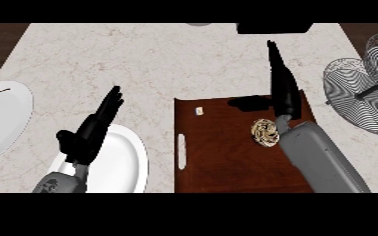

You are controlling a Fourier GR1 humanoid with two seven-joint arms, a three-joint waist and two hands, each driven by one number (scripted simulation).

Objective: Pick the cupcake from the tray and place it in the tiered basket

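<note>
The right hand (284, 87) stretches flat, fingers straight toward the counter's far edge, its grey forearm (321, 157) rising from the near right. The left hand (92, 130) rests open near the counter's near-left corner, fingers up.

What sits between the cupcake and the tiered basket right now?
Head view: only the right hand and its forearm, then bare counter, separate the cupcake from the tiered basket.

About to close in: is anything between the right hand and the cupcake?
Nothing visible. The right hand hangs open over the tray, and the cupcake sits just beside its wrist with no object between them.
</note>
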